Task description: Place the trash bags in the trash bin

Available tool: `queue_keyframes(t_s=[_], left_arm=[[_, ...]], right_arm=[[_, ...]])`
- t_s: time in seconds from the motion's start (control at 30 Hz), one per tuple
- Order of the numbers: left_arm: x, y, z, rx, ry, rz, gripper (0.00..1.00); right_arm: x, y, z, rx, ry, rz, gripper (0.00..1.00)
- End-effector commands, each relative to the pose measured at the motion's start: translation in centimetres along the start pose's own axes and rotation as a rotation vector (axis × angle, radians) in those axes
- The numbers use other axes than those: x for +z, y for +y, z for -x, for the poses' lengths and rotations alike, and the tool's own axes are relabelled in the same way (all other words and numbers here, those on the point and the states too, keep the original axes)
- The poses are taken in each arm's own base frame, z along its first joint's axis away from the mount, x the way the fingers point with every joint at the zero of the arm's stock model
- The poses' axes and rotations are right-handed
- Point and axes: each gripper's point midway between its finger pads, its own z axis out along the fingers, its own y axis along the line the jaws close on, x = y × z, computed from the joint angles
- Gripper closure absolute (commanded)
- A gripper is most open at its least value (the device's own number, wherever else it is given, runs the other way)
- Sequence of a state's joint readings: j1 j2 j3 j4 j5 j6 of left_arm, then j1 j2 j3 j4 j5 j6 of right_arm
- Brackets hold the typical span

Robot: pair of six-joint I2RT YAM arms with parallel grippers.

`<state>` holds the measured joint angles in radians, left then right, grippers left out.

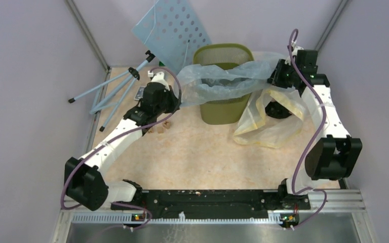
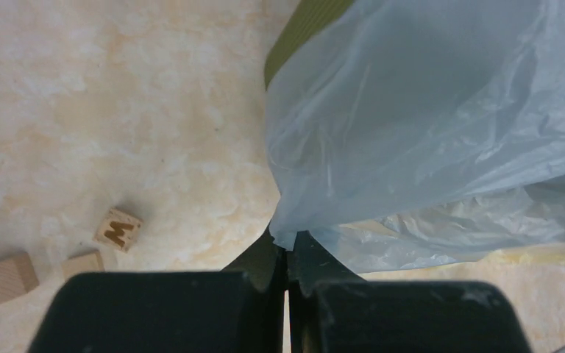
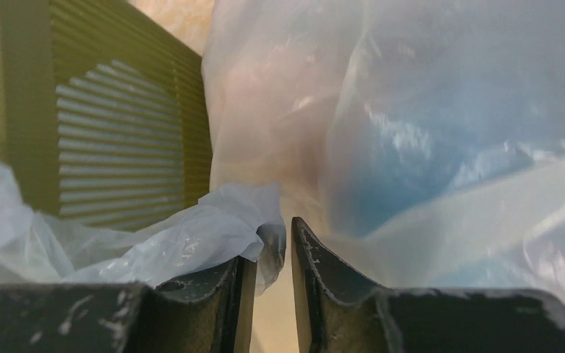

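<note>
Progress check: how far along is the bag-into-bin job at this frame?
Done: the trash bag is up and spread across the mouth of the trash bin. In hand: left tool pinches an edge; right tool is part open at the bag. Left: it sags only partly inside, so it needs pushing down and releasing.

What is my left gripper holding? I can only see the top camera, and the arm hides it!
Observer: The left wrist camera shows the left gripper shut, pinching a corner of the trash bag.
Operator: And the right one?
Observer: The right wrist camera shows the right gripper part open at a fold of the same bag.
Operator: What are the tiny brown things by my left arm?
Observer: Wooden blocks. The left wrist camera shows a letter printed on one.
</note>
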<state>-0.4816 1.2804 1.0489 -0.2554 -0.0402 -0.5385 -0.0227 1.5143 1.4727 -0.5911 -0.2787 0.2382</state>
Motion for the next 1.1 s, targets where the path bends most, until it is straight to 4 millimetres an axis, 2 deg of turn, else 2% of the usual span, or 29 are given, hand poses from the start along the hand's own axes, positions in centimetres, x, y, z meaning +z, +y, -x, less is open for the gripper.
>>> queue_keyframes(t_s=[0.0,0.07,0.13,0.17,0.23,0.4,0.53,0.63,0.73,0.8,0.9,1.0,1.07], left_arm=[[0.2,-2.8,5.8,0.038,-0.197,-0.126,1.0],[0.0,-4.5,7.3,0.063,-0.258,-0.203,1.0],[0.7,-5.5,8.3,0.086,-0.282,-0.245,1.0],[1.1,-6.1,8.6,0.096,-0.278,-0.266,1.0],[2.0,-7.6,8.9,0.12,-0.254,-0.331,0.96],[4.6,-8.4,8.0,0.147,-0.214,-0.384,0.86],[5.7,-8.2,7.8,0.166,-0.234,-0.406,0.79],[5.5,-8.1,7.7,0.173,-0.227,-0.429,0.79],[4.2,-8.0,7.4,0.201,-0.224,-0.448,0.81],[3.1,-7.1,6.7,0.209,-0.223,-0.417,0.81],[0.6,-6.1,6.8,0.229,-0.261,-0.382,0.83],[-2.4,-5.2,7.2,0.237,-0.28,-0.341,0.85],[-3.9,-4.1,6.4,0.24,-0.24,-0.289,0.85]], right_arm=[[0.6,1.8,4.6,-0.007,-0.114,0.068,0.74],[0.6,2.9,6.1,-0.03,-0.148,0.095,0.69],[1.3,3.8,6.7,-0.051,-0.15,0.128,0.68],[1.8,4.8,6.7,-0.064,-0.138,0.157,0.67],[2.9,5.4,6.5,-0.08,-0.115,0.175,0.67],[5.2,7.4,4.6,-0.089,-0.083,0.31,0.64],[5.7,9.9,2.7,-0.131,-0.058,0.39,0.63],[4.5,11.7,0.9,-0.149,-0.042,0.428,0.64],[2.3,13.0,-1.1,-0.138,-0.063,0.435,0.65],[0.7,13.8,-2.6,-0.128,-0.067,0.441,0.66],[-1.9,15.5,-5.5,-0.138,-0.054,0.466,0.66],[-4.3,18.1,-9.1,-0.153,-0.019,0.51,0.66],[-6.2,19.6,-11.3,-0.158,-0.001,0.538,0.66]])
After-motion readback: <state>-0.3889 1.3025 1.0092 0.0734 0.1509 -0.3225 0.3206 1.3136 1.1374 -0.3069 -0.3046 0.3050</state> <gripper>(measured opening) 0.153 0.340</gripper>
